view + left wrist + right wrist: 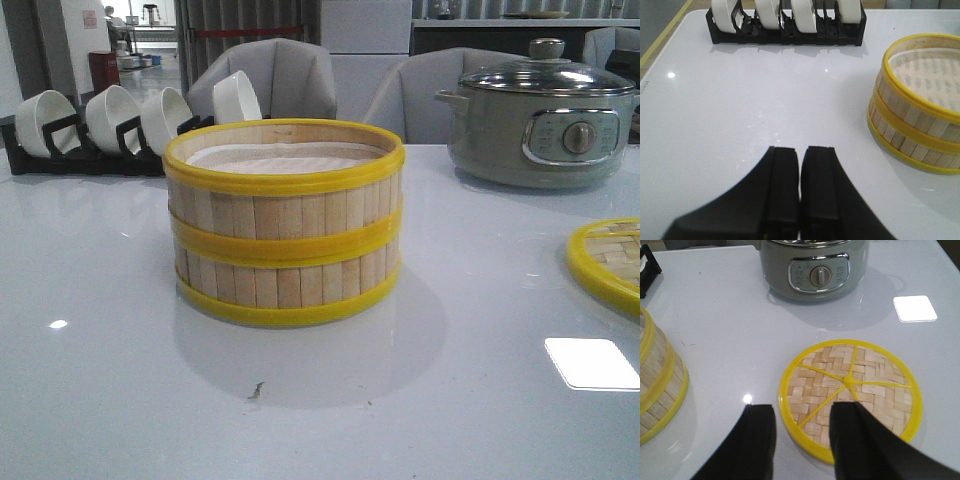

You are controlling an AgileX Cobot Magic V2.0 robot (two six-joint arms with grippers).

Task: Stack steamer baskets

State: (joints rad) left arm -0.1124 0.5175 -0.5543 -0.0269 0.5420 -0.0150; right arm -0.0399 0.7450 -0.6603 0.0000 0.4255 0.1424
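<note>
Front view shows the two steamer baskets (pixel 284 225) already stacked one on the other near the middle of the white table (pixel 100 400), upright, with yellow rim bands at top, middle and bottom and a pale liner (pixel 285 158) inside the upper one. The woven bamboo lid (pixel 610 262) lies flat on the table off to the right of the stack, well apart from it and cut by the frame edge. Behind the lid stands the grey electric pot (pixel 540 125) with its glass lid on. At the back left a black rack (pixel 90 155) holds four white bowls (pixel 110 118) on edge.

In the left wrist view the left end effector (pixel 799 185) hovers over bare table with its two black fingers pressed together, holding nothing; the stacked baskets sit to one side of it and the bowl rack lies beyond.

In the right wrist view the right end effector (pixel 802 440) has its fingers spread apart, empty, positioned above the near edge of the lid, one finger overlapping the lid's rim in the picture. It does not touch the lid.
</note>
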